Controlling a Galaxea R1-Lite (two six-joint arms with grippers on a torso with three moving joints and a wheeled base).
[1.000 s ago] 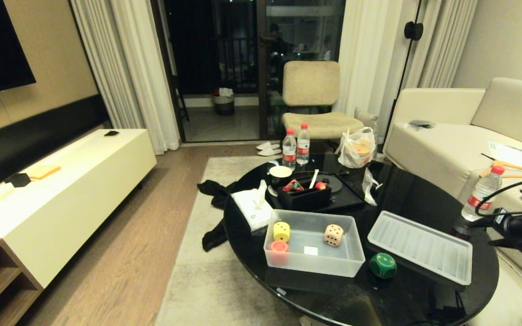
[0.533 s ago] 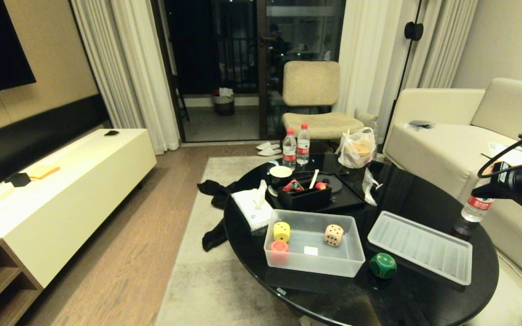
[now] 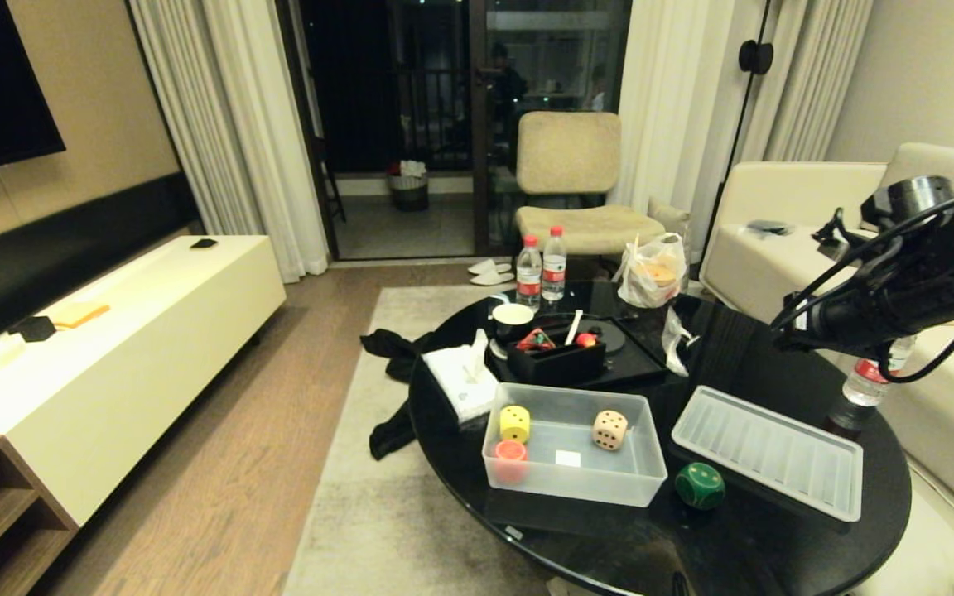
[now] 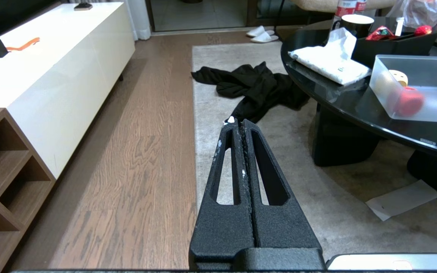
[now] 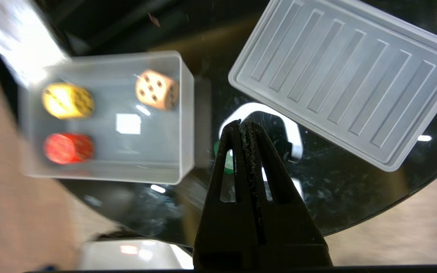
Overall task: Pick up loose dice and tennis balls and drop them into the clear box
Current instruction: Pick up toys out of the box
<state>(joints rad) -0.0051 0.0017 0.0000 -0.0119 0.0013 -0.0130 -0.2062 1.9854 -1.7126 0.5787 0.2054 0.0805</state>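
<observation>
The box (image 3: 574, 454) sits open on the round black table (image 3: 775, 364). Three dice are in it: a yellow die (image 3: 515, 423), a red die (image 3: 510, 453) and a beige die (image 3: 609, 430). So that part looks done.

One green die (image 3: 700, 485) is out on the table, just beside the box, between the box and the lid (image 3: 768, 451). It needs to go in. I see no blue die and no tennis balls in any view, so I cannot tell if more are left.

The right gripper (image 5: 241, 125) hangs in the air over the table, above the green die. Its two fingers are pressed together and it holds nothing. It touches nothing. I think it must open up and go down to grab the green die.

The left gripper (image 4: 236, 122) is off to the side of the table, over the rug (image 4: 211, 87). Its fingers are pressed together too, with nothing in them.
</observation>
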